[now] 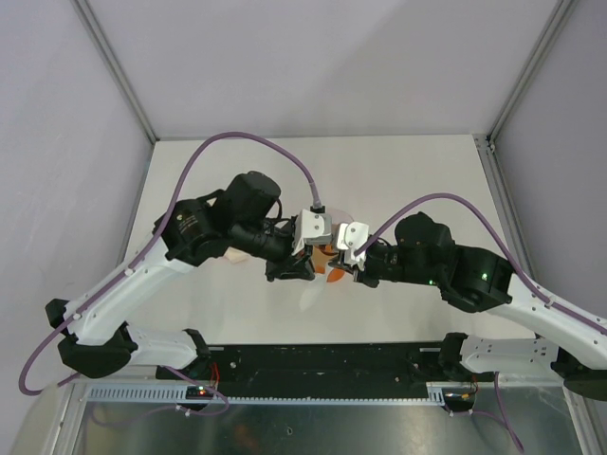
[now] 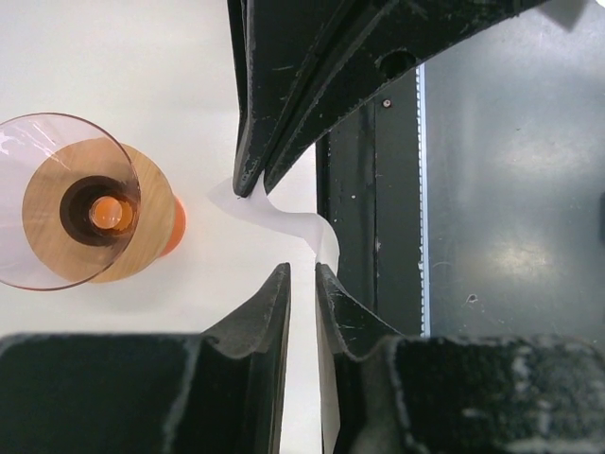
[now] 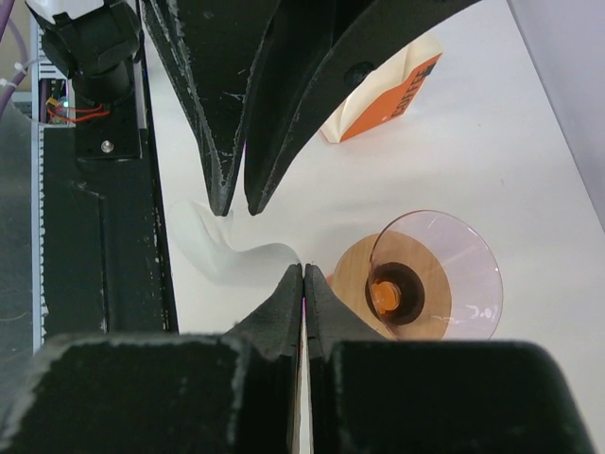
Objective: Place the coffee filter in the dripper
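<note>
With right jaws pinched on the coffee filter (image 3: 227, 251), left jaws slightly apart around it, held it stretched sideways beside the dripper (image 3: 473, 274), mouth upward on desk (image 3: 529, 142).

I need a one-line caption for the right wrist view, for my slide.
Right gripper, jaws shut on the white coffee filter, beside the empty translucent dripper.
</note>
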`<state>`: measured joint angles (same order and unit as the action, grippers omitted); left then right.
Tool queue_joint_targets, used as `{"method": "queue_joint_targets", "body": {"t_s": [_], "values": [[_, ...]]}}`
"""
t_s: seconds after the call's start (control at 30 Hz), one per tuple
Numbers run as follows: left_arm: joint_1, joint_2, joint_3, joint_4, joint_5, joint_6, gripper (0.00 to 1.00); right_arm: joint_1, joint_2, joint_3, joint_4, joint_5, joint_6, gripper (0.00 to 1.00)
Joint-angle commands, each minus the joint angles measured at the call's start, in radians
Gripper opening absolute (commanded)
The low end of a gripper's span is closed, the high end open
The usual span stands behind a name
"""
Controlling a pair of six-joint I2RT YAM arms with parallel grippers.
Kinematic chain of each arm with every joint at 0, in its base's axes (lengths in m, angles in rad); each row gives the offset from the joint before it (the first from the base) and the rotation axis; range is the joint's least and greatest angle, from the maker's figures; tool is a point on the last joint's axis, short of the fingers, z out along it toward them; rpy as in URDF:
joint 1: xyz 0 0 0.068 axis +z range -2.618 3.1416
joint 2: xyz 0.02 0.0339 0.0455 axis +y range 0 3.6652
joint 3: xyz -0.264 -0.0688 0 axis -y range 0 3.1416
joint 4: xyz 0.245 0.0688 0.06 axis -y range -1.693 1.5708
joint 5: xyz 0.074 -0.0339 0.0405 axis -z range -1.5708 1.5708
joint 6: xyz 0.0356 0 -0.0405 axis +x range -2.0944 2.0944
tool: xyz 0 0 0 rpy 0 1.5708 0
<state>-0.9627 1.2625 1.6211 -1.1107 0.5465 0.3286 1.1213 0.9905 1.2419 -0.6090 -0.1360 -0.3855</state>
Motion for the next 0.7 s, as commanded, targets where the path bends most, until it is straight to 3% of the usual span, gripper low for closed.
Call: {"method": "queue_joint_targets", "body": {"t_s": [0.0, 0.37, 0.67], "values": [[-0.018, 0.004, 0.045, 0.046, -0.002, -0.014, 0.21, -0.011, 0.031, 0.03, 0.036, 0.058, 0.046, 0.0], [-0.008, -0.006, 0.06, 0.052, -0.022, -0.053, 0.23, -0.041, 0.045, 0.029, 0.049, 0.061, 0.097, 0.0], [0.014, -0.04, 0.015, 0.051, 0.063, -0.034, 0.41, -0.044, 0.05, 0.03, 0.047, 0.043, 0.101, 0.0]]}}
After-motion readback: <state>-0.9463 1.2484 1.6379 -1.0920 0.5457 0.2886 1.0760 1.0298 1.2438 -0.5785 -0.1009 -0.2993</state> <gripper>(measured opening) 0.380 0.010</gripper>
